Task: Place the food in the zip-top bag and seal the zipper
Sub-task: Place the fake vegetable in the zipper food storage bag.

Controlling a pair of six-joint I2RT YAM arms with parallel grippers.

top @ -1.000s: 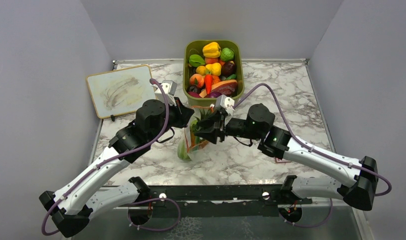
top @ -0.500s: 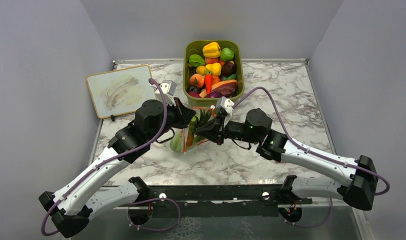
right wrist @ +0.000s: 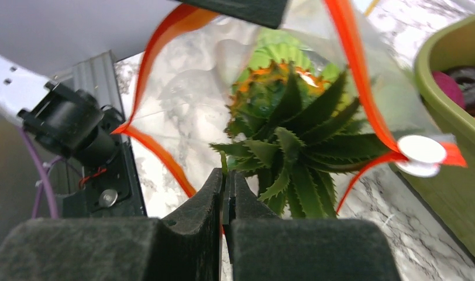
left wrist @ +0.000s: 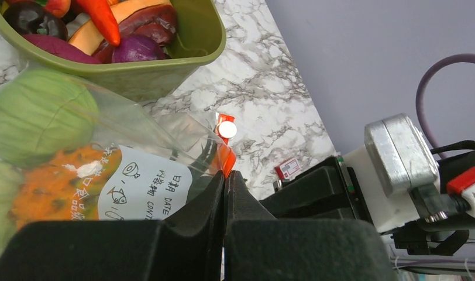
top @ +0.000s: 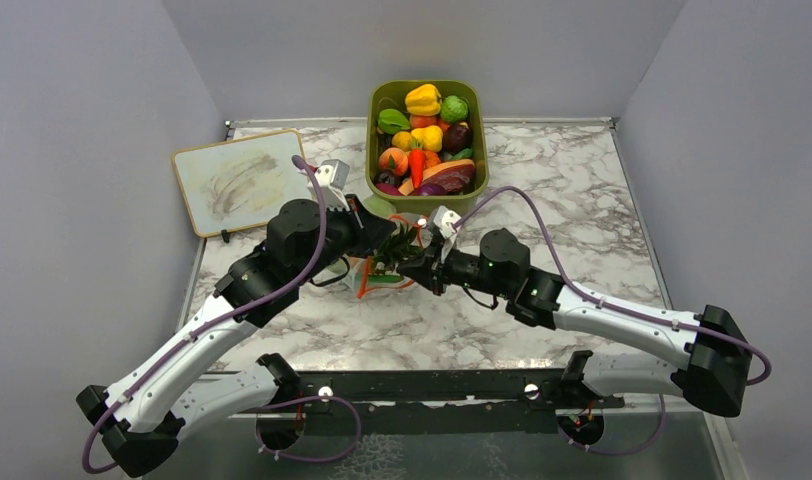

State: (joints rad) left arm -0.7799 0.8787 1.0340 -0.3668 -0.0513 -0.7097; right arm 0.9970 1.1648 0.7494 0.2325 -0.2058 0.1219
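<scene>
The table is hard, smooth marble, so expect little friction: anything light will skate on it rather than stay put. The bin stands at the back, and the bag lies just in front of it, between your two arms, close against the bin wall.

The left gripper is clamped on the middle of one lip of the mouth. The right gripper is pressed closed too, and looks to be nipping a leaf tip, though its fingers hide the exact bite.

Treat the bag as limp, crinkly film: almost weightless, slick, and shapeless unless you hold it taut. Don't grab the clear wall or the label, because it will likely slide or bunch.

The food is inside: a green ball, an orange fruit and a spiky leaf top. It looks like hard, light plastic, and the round pieces will roll and shift the load. The stiff leaves point up into the open mouth and will probably block closure, so settle them lower first.

The zipper is the firmest part, so hold there, near its ends. The white tab is small and probably slippery.
</scene>
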